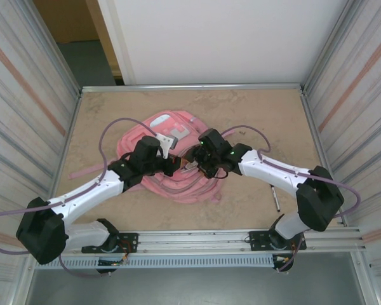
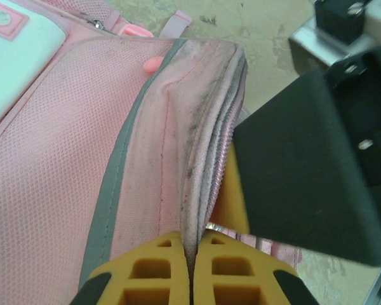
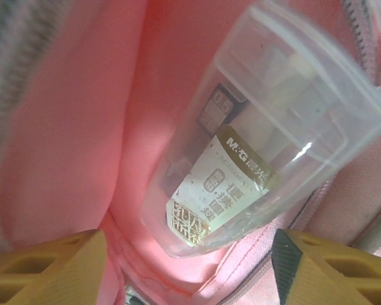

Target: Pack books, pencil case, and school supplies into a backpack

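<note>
From above, the backpack [image 1: 184, 190] lies mid-table with both arms meeting over its opening. A pen [image 1: 276, 198] lies on the table [image 1: 254, 114] by the right arm.

Left wrist: the left gripper [image 2: 190, 260] is pinched tight on the backpack's zipper edge.

Right wrist: the right gripper [image 3: 190, 270] stands wide. The clear case [image 3: 254, 146] sits inside the backpack between its fingers, touching neither.

table [image 1: 267, 114]: mottled tan top, evenly lit | beyond table's far edge: plain white panel [image 1: 222, 38] | flanking table: left wall [image 1: 19, 95] and right wall [image 1: 362, 76], ribbed grey metal, faint orange stripes | past table's far-left corner: brown board [image 1: 70, 19], grey floor [image 1: 89, 60] | along table's near edge: aluminium rail [image 1: 203, 238]
</note>
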